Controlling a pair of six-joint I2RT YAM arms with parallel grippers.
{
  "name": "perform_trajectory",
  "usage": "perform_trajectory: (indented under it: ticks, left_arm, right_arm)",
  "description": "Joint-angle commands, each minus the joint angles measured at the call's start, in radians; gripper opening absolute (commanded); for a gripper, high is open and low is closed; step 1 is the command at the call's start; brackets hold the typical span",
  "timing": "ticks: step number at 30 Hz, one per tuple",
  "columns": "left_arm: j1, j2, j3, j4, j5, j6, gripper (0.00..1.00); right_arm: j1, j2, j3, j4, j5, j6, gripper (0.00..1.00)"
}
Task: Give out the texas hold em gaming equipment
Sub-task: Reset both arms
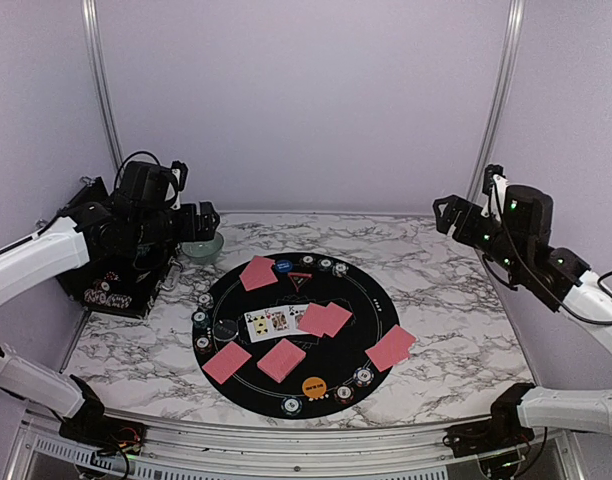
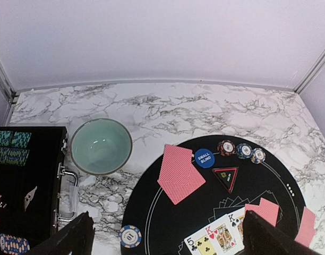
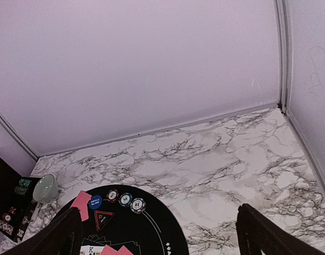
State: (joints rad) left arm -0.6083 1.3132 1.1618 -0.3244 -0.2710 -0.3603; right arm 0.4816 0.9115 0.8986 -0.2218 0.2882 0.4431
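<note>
**Ana:** What is laid out here?

**Ben:** A marble table (image 1: pixel 456 300) with a large round black mat (image 1: pixel 358 292) at the centre of the top view. Pink-backed cards (image 1: pixel 282 360) lie face down in 5 spots on the mat. 1 is at the upper left, 1 at the middle and 2 at the lower left. The last 1, at the right, hangs over the mat's rim. A short row of face-up cards (image 1: pixel 271 320) lies at the middle, just beside the centre pink pile.

**Ana:** And the chips and markers?

**Ben:** Striped chips (image 1: pixel 325 264) sit in 3 groups of 3, along the upper, left and lower rim of the mat. A blue disc (image 1: pixel 283 265) and a red triangle (image 1: pixel 300 281) lie side by side near the top. A dark disc (image 1: pixel 225 329) lies at the left and an orange disc (image 1: pixel 314 386) at the bottom.

**Ana:** Where are the arms?

**Ben:** The left gripper (image 1: pixel 204 220) hangs at the upper left of the frame. In the picture it is just above a teal bowl (image 1: pixel 202 247) and beside an open black case (image 1: pixel 116 285). (The left wrist view shows more chips racked inside that case.) Its jaws stand wide apart with nothing between them. The right gripper (image 1: pixel 444 213) hangs at the upper right, well apart from the mat. Its jaws are also spread wide and hold nothing.

**Ana:** Is either gripper touching the cards or chips?

**Ben:** No. Both are off to the sides, and every piece rests flat on the mat.
</note>
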Motion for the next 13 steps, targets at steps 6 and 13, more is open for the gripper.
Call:
perform_trajectory:
  ticks: [6, 13]
  left_arm:
    - [0.005, -0.077, -0.02, 0.091, -0.052, -0.019, 0.99]
    - [0.005, -0.094, -0.024, 0.091, -0.059, -0.011, 0.99]
  right_arm:
    - [0.011, 0.02, 0.025, 0.039, 0.063, -0.048, 0.98]
    - [0.01, 0.029, 0.029, 0.059, 0.047, -0.061, 0.98]
